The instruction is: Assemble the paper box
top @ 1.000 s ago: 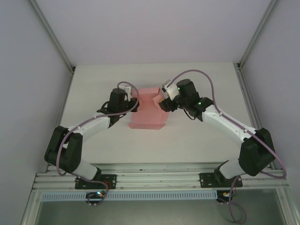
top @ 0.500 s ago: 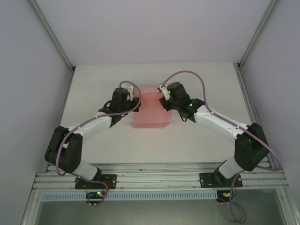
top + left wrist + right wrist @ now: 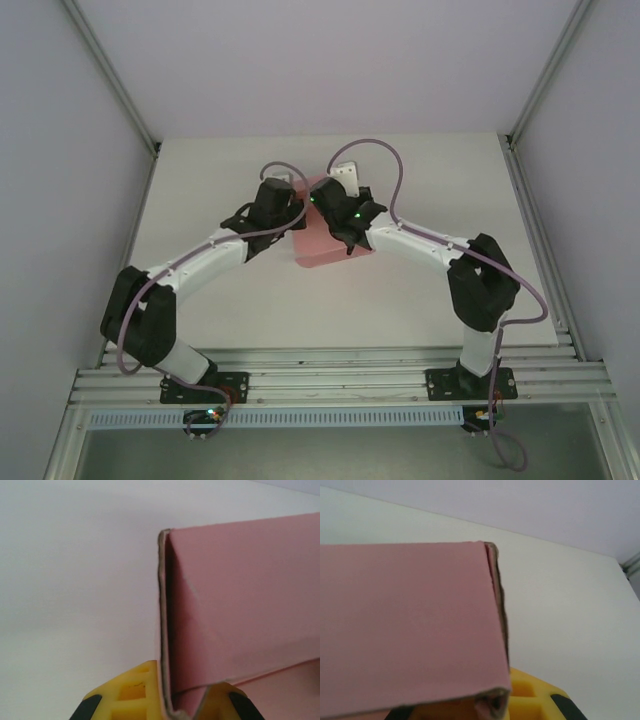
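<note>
My left claw (image 3: 167, 702) & right claw (image 3: 487, 705) are each clenched on a folded edge of the paper box (image 3: 330, 248), mid tabletop (image 3: 200, 180), farther side. Risk: if my 2 arms pull unevenly, thin card prob tears, slips or unfolds.

No legible txt, labels, brands, nos. or signs on paper box (image 3: 240, 605) or table (image 3: 200, 180).

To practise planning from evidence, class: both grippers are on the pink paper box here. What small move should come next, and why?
Probably ease the left gripper and right gripper slightly toward each other, so the paper box bows open. Each is shut on a folded edge, and the layers there lie close together with only a narrow gap.
</note>
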